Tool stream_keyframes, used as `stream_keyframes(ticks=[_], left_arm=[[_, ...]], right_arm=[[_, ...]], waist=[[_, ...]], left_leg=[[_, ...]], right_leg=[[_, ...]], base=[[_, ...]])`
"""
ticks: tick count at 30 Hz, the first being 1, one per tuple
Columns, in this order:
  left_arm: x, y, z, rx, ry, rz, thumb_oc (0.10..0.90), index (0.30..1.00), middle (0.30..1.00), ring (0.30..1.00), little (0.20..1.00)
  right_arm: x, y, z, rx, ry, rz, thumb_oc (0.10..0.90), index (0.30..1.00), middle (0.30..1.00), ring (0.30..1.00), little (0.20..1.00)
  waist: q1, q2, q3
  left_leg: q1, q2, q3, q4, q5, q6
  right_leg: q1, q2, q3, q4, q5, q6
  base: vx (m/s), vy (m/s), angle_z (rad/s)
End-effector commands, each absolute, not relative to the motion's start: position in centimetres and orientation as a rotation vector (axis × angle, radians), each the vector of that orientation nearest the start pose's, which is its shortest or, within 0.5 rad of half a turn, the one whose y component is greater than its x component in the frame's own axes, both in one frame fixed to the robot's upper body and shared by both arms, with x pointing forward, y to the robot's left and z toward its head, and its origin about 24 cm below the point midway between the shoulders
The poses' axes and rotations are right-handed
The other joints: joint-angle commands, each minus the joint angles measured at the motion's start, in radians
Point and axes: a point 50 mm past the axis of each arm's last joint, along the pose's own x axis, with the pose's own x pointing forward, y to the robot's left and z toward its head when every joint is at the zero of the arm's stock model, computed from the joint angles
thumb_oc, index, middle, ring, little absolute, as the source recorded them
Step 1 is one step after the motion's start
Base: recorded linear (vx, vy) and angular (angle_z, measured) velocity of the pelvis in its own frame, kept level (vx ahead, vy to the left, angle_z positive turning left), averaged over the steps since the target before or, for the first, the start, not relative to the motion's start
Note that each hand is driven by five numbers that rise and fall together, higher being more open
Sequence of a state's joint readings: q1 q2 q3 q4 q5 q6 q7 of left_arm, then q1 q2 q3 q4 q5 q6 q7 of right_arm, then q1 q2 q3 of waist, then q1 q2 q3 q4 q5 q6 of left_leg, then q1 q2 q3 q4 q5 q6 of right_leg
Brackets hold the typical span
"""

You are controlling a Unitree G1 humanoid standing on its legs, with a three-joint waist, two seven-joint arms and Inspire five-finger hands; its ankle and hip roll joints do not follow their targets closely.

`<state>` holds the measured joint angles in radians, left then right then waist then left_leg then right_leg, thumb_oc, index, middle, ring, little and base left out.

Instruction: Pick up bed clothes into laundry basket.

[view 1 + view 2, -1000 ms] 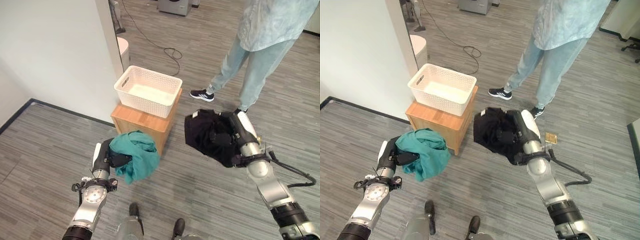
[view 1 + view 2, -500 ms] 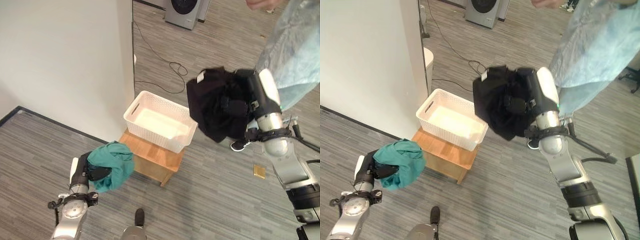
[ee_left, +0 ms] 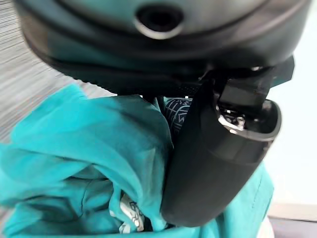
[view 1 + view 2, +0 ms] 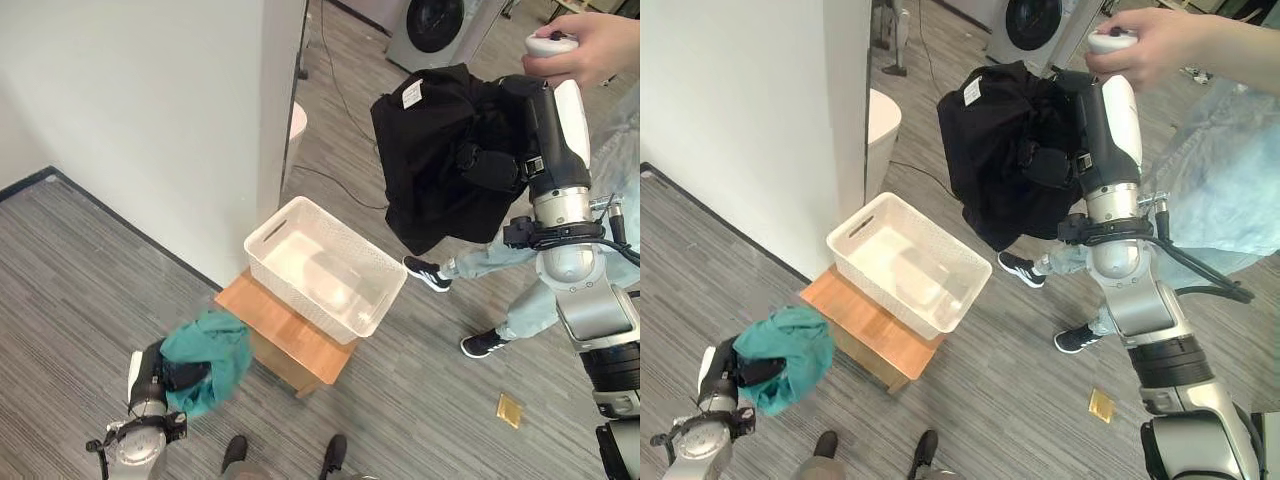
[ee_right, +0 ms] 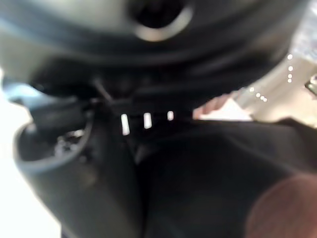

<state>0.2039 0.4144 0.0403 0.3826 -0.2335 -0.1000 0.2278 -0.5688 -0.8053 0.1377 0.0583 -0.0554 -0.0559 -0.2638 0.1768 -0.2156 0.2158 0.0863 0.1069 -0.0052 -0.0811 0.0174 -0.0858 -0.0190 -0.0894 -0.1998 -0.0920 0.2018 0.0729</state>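
Black garment (image 4: 440,160) clutched in right hand (image 4: 495,165), teal garment (image 4: 205,355) in left hand (image 4: 165,375).

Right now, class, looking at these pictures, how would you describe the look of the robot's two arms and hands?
Both arms are silver-grey metal segments with darker black joints. The right hand is dark with a long white cover along its back, and black cables loop beside the forearm. The left hand is dark too, with a white cover on its side and a round silver wrist with small cables. The thumb seen in the left wrist view is glossy black.

head eyes look down; wrist cameras close-up
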Motion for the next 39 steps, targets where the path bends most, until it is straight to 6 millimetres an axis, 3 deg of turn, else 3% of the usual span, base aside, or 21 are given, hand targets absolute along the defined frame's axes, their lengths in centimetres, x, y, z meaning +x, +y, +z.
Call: stream_keyframes(ticks=[1, 14, 27, 39], left_arm=[[20.5, 28.3, -0.2, 0.265, 0.196, 0.338, 0.4, 0.3, 0.3, 0.3, 0.3], [20.1, 27.2, -1.6, 0.196, 0.244, 0.309, 0.4, 0.3, 0.3, 0.3, 0.3], [19.9, 27.2, -2.3, 0.178, 0.282, 0.282, 0.4, 0.3, 0.3, 0.3, 0.3], [20.2, 26.7, -2.7, 0.192, 0.297, 0.23, 0.4, 0.3, 0.3, 0.3, 0.3]], right_arm=[[30.3, -22.0, 32.0, -0.77, -0.945, -0.276, 0.4, 0.3, 0.3, 0.3, 0.3], [33.2, -21.7, 28.9, -0.735, -0.743, -0.143, 0.4, 0.3, 0.3, 0.3, 0.3], [36.4, -24.9, 24.2, -0.556, -0.45, -0.21, 0.4, 0.3, 0.3, 0.3, 0.3], [38.6, -21.9, 20.3, -0.709, -0.318, -0.137, 0.4, 0.3, 0.3, 0.3, 0.3]], waist=[[-0.005, 0.019, -0.097], [0.038, 0.015, -0.086], [0.11, -0.008, -0.038], [0.167, -0.016, -0.007]], left_leg=[[-0.016, 0.016, 0.055, -0.006, -0.046, 0.011], [-0.033, 0.023, 0.025, -0.006, -0.035, -0.009], [-0.094, 0.019, -0.02, -0.006, -0.013, -0.015], [-0.149, 0.017, -0.049, -0.006, 0.01, -0.026]], right_leg=[[0.122, -0.094, -0.038, 0.005, -0.151, 0.112], [0.15, -0.09, -0.091, 0.005, -0.173, 0.103], [0.128, -0.087, -0.137, 0.005, -0.175, 0.102], [0.099, -0.08, -0.17, 0.005, -0.182, 0.096]], base=[[0.0, 0.0, 0.0], [0.01, 0.003, 0.1], [-0.02, 0.001, 0.11], [-0.01, 0.003, 0.06]])
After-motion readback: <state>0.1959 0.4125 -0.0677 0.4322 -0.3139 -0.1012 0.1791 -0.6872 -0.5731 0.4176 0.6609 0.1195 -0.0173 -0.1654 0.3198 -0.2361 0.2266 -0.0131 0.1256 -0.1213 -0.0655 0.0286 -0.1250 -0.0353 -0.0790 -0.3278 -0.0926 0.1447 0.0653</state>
